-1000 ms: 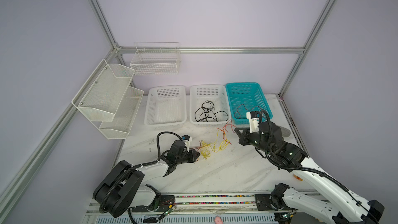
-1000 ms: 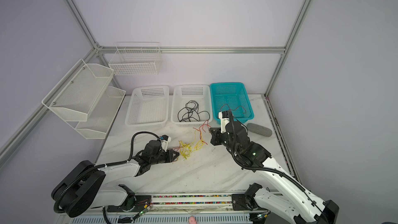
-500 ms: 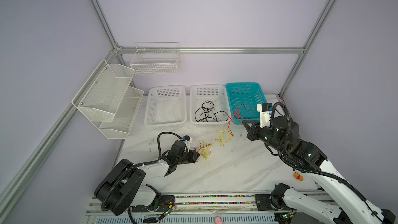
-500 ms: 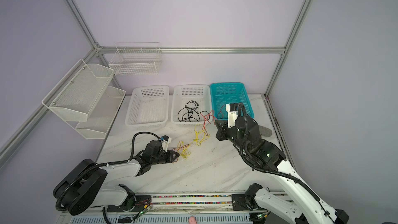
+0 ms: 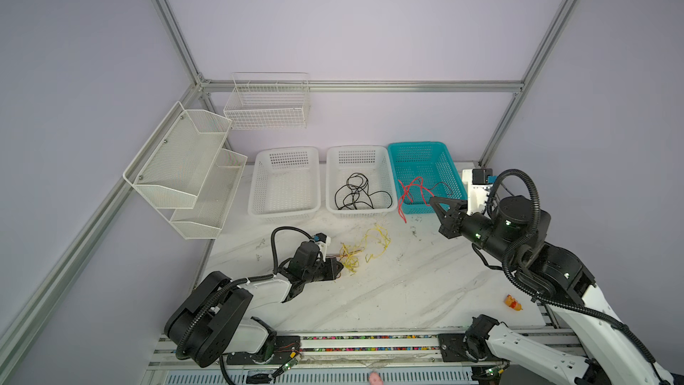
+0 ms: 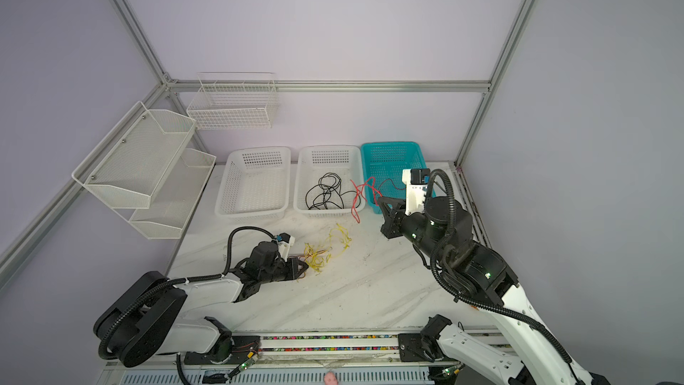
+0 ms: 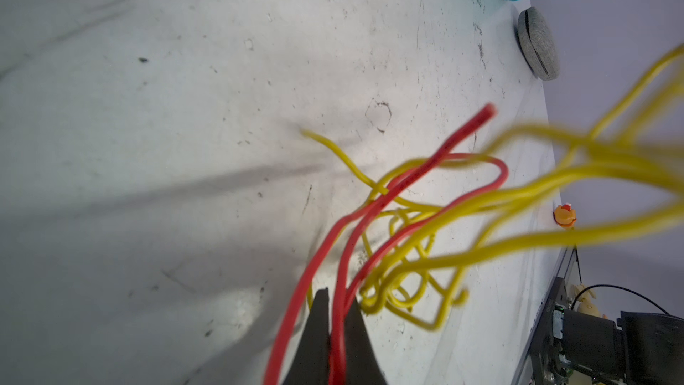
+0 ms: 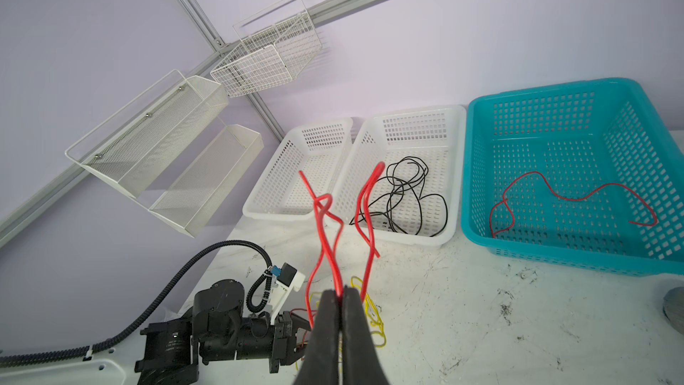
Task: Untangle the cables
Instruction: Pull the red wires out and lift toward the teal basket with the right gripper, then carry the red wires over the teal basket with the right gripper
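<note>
right end effector (image 8: 340, 292) grips red cables (image 8: 326, 238) near teal basket (image 8: 555, 253)

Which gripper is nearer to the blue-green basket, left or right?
Right. The right gripper sits at the front edge of the basket, shut on red cables; the left gripper is far off, by the yellow cables.

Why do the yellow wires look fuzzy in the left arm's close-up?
In the left wrist view the yellow cables hang close to the lens, out of focus, the table behind is sharp, with a soft shadow; in a top view they look small but crisp.
</note>
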